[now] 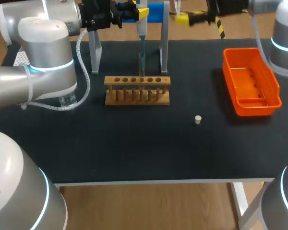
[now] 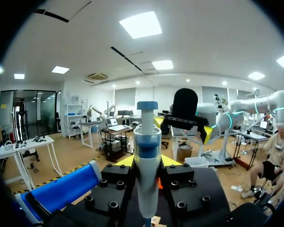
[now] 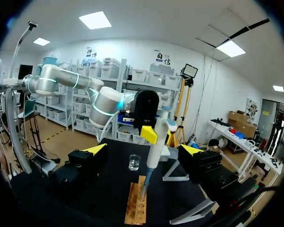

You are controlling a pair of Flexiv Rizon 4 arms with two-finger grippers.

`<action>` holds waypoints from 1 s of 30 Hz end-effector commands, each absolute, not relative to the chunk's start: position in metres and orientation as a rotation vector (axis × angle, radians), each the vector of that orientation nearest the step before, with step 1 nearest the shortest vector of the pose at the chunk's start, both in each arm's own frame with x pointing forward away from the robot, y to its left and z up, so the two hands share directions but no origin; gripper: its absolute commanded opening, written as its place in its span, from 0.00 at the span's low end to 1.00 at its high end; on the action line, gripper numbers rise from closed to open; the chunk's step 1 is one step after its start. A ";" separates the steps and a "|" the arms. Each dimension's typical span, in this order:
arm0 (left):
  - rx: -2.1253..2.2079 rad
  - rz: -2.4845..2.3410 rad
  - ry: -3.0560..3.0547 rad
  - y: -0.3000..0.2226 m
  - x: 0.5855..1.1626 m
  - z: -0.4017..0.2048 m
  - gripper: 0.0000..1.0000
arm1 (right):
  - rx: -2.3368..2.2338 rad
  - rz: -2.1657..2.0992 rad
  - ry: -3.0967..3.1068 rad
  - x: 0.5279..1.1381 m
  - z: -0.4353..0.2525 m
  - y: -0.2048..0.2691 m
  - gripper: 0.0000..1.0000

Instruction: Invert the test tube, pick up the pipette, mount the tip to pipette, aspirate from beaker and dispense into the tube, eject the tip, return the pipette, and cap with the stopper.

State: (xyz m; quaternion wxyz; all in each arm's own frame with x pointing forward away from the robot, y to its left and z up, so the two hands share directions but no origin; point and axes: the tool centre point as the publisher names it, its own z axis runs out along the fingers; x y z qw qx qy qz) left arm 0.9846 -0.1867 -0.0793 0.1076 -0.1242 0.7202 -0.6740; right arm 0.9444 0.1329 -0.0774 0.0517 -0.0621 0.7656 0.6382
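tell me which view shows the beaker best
The right wrist view: the beaker stands unobstructed beyond the wooden rack. The head view shows only part of it behind the left arm; the left wrist view does not show it.

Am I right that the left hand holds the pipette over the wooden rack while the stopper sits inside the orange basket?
Not quite: the stopper is not in the orange basket; it lies on the black table, apart from the basket, as the head view shows. The left hand does hold the pipette over the wooden rack.
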 end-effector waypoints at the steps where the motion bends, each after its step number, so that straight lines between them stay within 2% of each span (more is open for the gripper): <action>1: -0.368 -1.983 2.118 -0.188 0.985 -0.079 0.00 | -0.216 1.954 2.313 0.937 -0.114 0.113 1.00; 13: -0.368 -1.983 2.118 -0.188 0.985 -0.079 0.00 | -0.185 1.979 2.385 0.953 -0.192 0.109 1.00; 30: -0.368 -1.983 2.118 -0.188 0.985 -0.079 0.00 | -0.178 1.948 2.501 0.979 -0.243 0.150 1.00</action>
